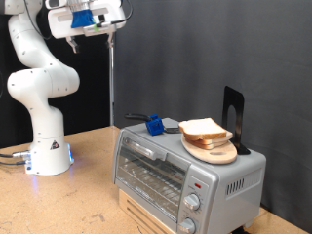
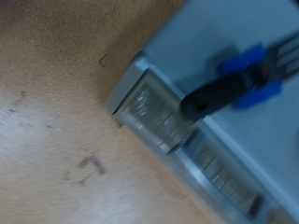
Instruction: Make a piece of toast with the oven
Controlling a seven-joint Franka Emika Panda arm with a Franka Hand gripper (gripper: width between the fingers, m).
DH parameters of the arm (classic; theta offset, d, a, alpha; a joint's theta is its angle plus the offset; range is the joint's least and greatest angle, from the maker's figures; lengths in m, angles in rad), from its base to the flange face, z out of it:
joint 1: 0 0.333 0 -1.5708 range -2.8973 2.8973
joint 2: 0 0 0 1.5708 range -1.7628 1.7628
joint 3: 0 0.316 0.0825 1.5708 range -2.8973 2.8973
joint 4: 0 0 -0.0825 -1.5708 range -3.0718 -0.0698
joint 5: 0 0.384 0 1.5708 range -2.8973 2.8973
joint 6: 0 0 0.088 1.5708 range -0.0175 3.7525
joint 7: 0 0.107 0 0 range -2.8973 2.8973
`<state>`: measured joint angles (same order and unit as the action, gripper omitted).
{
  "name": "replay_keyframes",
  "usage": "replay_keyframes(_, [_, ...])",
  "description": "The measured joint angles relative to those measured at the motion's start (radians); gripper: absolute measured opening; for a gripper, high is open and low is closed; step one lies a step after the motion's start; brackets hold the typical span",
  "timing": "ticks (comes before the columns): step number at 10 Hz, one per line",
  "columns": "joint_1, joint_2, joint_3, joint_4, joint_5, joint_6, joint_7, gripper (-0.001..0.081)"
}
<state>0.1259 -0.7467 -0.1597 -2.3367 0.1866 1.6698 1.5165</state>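
The white arm (image 1: 39, 83) stands on a wood table (image 1: 83, 195), at the left of the outside view. It reaches up, and its claw (image 1: 76, 44) is high near the top of that view. The claw is far above the oven (image 1: 185, 171) and touches nothing. The claw is wide open, with its tips well apart. There is nothing between them that I can see.

The oven is grey and sits low at the right of the outside view, on a light wood box (image 1: 146, 216). Its glass door (image 1: 146, 175) is shut, and two round knobs (image 1: 192, 202) are on the panel beside the door.

The toast (image 1: 205, 131) is on top of the oven. It lies on a round wood plate (image 1: 216, 151). A black stand (image 1: 234, 117) rises just behind the plate. A blue and black tool (image 1: 151, 123) also lies on the oven top, with its tip close to the plate.

The hand camera looks down and is blurry. It shows the oven (image 2: 201, 51), the tool (image 2: 234, 84) on it, and the table (image 2: 56, 121). The claw does not show there.
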Motion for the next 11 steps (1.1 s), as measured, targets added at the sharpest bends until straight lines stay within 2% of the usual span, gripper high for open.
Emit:
replay_keyframes(3, [0.080, 0.050, -0.083, 0.002, 0.004, 0.040, -0.357, 0.0682])
replay_keyframes(4, [0.073, 0.049, -0.079, 0.002, 0.004, 0.040, -0.313, 0.0682])
replay_keyframes(5, [0.076, 0.042, -0.081, 0.000, 0.006, 0.042, -0.362, 0.0682])
replay_keyframes(6, [0.087, 0.028, -0.097, -0.006, 0.008, 0.045, -0.464, 0.0682])
replay_keyframes(8, [0.094, 0.001, -0.124, -0.061, 0.000, 0.143, -0.635, 0.0682])
replay_keyframes(9, [0.090, 0.001, -0.127, -0.097, -0.007, 0.214, -0.664, 0.0682])
replay_keyframes(11, [0.076, 0.032, -0.128, -0.155, -0.007, 0.329, -0.638, 0.0682])
